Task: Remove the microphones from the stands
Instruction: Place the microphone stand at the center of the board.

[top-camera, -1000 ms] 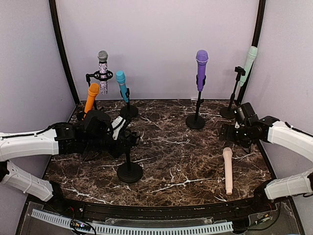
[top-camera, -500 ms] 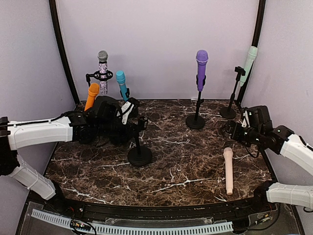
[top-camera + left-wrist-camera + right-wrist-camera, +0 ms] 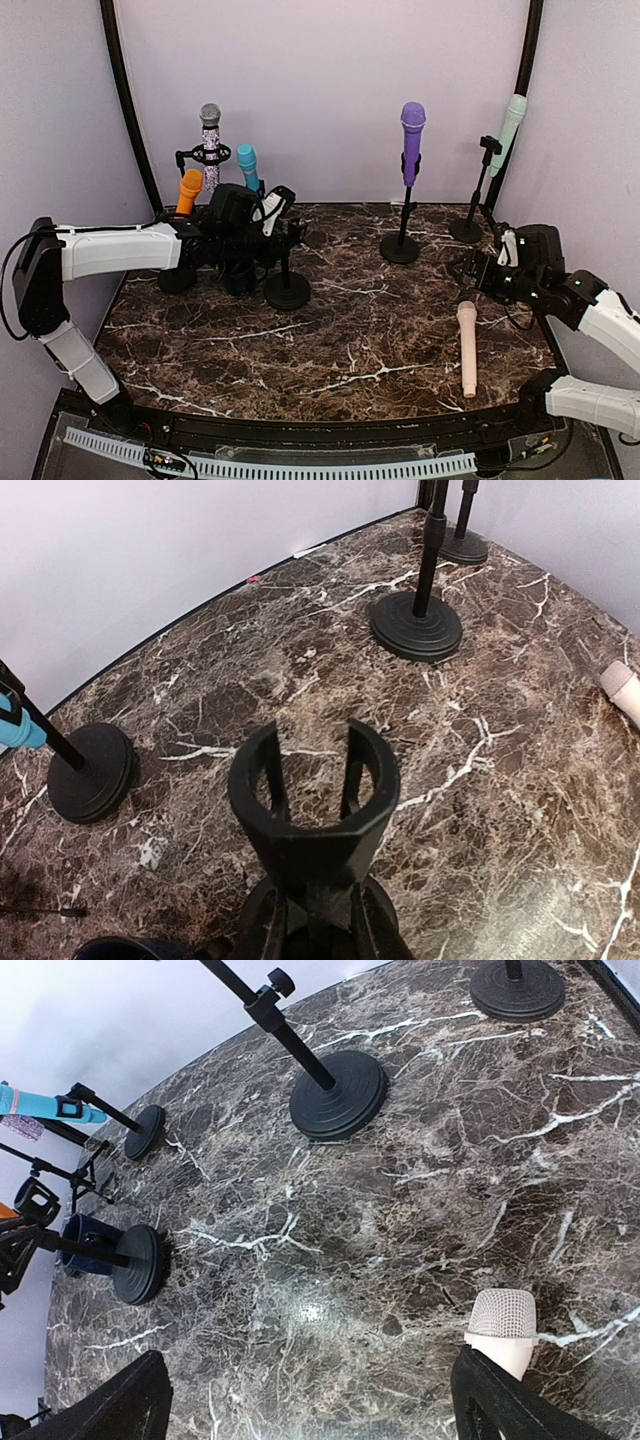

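Observation:
A beige-pink microphone [image 3: 466, 345] lies flat on the marble table [image 3: 360, 340] at the right front; its mesh head [image 3: 502, 1325] shows in the right wrist view beside one finger. My right gripper [image 3: 482, 272] [image 3: 320, 1405] hovers open and empty just behind the microphone's head. My left gripper [image 3: 278, 238] [image 3: 310, 935] is shut on the pole of an empty black stand [image 3: 287, 291], whose empty clip [image 3: 312, 805] fills the left wrist view. The stand's base is low at the table's back left.
Other microphones are on stands: purple [image 3: 412, 140] at back centre, mint [image 3: 512, 120] at back right, grey glitter [image 3: 210, 145], teal [image 3: 248, 170] and orange [image 3: 188, 190] at back left. Their black round bases [image 3: 338, 1095] stand along the back.
My left arm has carried the empty stand from the front left toward the back left, among the other stands. My right arm has drawn back a little to the right.

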You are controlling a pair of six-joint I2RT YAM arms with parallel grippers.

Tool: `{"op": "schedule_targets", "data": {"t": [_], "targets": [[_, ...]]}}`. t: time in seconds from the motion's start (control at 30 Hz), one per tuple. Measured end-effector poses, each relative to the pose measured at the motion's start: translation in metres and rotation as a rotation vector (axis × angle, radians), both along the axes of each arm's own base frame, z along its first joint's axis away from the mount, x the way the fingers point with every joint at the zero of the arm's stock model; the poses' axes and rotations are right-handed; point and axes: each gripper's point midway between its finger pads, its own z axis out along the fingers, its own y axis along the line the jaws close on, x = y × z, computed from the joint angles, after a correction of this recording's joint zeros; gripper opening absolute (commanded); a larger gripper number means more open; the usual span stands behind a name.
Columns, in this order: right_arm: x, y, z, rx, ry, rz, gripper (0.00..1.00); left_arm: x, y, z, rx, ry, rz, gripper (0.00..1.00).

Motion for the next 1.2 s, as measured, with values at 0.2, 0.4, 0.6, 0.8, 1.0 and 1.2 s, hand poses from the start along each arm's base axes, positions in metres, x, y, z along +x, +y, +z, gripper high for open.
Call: {"op": "schedule_targets", "data": {"t": [0.2, 0.4, 0.6, 0.8, 1.0, 1.2], "targets": [[-0.001, 0.006, 0.001, 0.035, -0.009, 0.021, 0.98, 0.016, 0.006, -0.014, 0.031, -0.016, 0.039, 0.07], [-0.002, 0.009, 0.0, 0.05, -0.012, 0.035, 0.98, 0.023, 0.009, -0.015, 0.021, -0.02, 0.052, 0.47], [-0.004, 0.012, -0.009, 0.059, -0.006, 0.052, 0.98, 0.026, 0.006, -0.007, -0.02, -0.028, 0.042, 0.77], [-0.001, 0.021, 0.004, 0.082, -0.057, 0.082, 0.97, 0.017, 0.005, 0.008, -0.05, -0.024, 0.009, 0.88], [-0.002, 0.032, 0.035, 0.044, -0.163, 0.134, 0.98, -0.003, 0.018, 0.068, -0.104, -0.072, -0.011, 0.92], [0.015, 0.042, 0.093, -0.021, -0.348, 0.111, 0.99, -0.02, 0.045, 0.112, -0.169, -0.105, -0.039, 0.92]]}}
